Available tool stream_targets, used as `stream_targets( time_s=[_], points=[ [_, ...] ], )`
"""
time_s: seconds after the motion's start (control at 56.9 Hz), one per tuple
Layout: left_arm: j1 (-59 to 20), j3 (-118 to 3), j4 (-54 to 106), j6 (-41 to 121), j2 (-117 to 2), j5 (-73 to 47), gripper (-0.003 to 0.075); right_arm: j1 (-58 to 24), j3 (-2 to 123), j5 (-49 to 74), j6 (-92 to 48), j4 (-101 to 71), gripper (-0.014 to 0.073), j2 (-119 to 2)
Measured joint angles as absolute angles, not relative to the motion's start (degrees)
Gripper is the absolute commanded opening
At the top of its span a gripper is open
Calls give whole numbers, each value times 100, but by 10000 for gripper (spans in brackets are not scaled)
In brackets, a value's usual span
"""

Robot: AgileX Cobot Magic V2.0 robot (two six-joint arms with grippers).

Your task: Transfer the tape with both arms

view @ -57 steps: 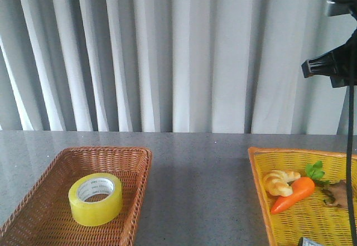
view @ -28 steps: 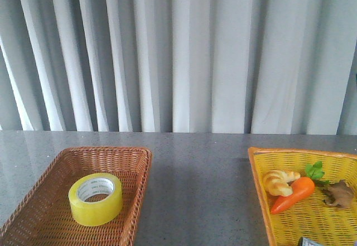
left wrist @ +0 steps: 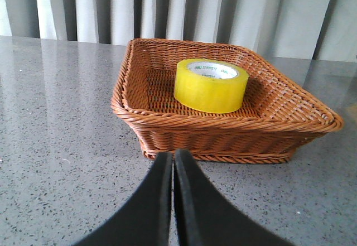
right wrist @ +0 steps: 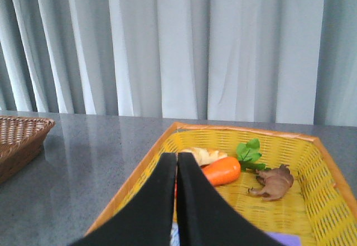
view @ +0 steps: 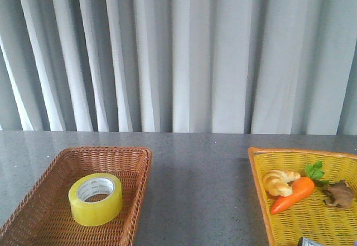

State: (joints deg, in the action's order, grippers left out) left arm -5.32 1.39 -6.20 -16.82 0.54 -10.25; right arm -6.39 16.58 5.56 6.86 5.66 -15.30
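Note:
The yellow tape roll [view: 95, 198] with a white printed core lies flat in the brown wicker basket [view: 33, 212] at the front left. It also shows in the left wrist view [left wrist: 211, 85]. My left gripper [left wrist: 173, 159] is shut and empty, low over the grey table just short of the brown basket's near wall [left wrist: 223, 137]. My right gripper [right wrist: 177, 159] is shut and empty, above the near part of the yellow basket [right wrist: 312, 201]. Neither arm shows in the front view.
The yellow basket [view: 259, 173] at the front right holds an orange toy carrot [view: 293, 194], a bread piece [view: 279, 181] and a brown toy animal [view: 337, 193]. A grey curtain hangs behind the grey speckled table [view: 198, 190].
The black arm and its cable at the front view's right edge one second ago have left that view. The tape and baskets have not moved.

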Motion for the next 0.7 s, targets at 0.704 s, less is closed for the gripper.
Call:
stream_targets(
  time_s=[0.704],
  points=[
    [-532, 139, -620, -1682, 54, -1021, -6, -639, -155, 168, 686, 386, -7, 74]
  ],
)
